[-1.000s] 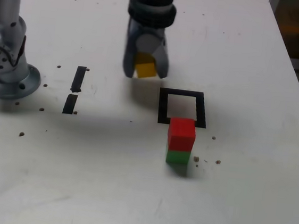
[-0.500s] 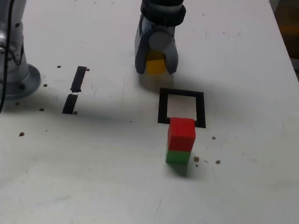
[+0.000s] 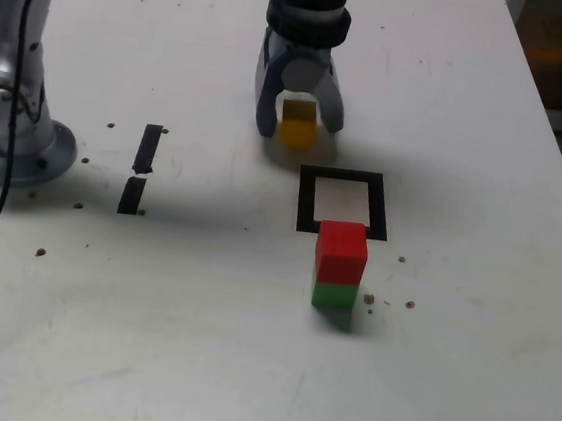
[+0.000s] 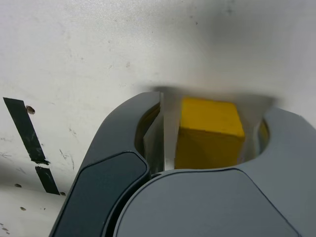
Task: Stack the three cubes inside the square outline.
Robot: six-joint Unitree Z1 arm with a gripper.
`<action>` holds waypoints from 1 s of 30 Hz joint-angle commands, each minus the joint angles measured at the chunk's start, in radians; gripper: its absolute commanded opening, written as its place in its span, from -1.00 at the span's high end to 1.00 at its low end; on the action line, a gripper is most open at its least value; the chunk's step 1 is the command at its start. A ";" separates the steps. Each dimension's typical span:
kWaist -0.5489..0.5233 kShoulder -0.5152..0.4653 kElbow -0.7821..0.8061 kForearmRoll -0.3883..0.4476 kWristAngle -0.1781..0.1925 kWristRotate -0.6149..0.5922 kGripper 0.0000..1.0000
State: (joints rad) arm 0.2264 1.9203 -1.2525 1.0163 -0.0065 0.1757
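The pincer (image 3: 298, 122) is standing spread around the yellow cube (image 3: 297, 130), which is sitting loose between its jaws on the table (image 3: 443, 388). Nearer the camera, the square outline (image 3: 307, 198) is lying empty; the red cube (image 3: 342, 251) is topping the green cube (image 3: 334, 295) just outside it. Any stack risks building off-target.

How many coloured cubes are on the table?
3. The yellow cube sits between the gripper jaws, behind the square outline. The red cube is stacked on the green cube, just in front of it.
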 commanded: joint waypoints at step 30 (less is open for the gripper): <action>-0.417 -0.230 -0.217 0.258 0.024 -0.327 -1.00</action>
State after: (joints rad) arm -0.1680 1.6775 -1.4397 1.2631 0.0198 -0.1412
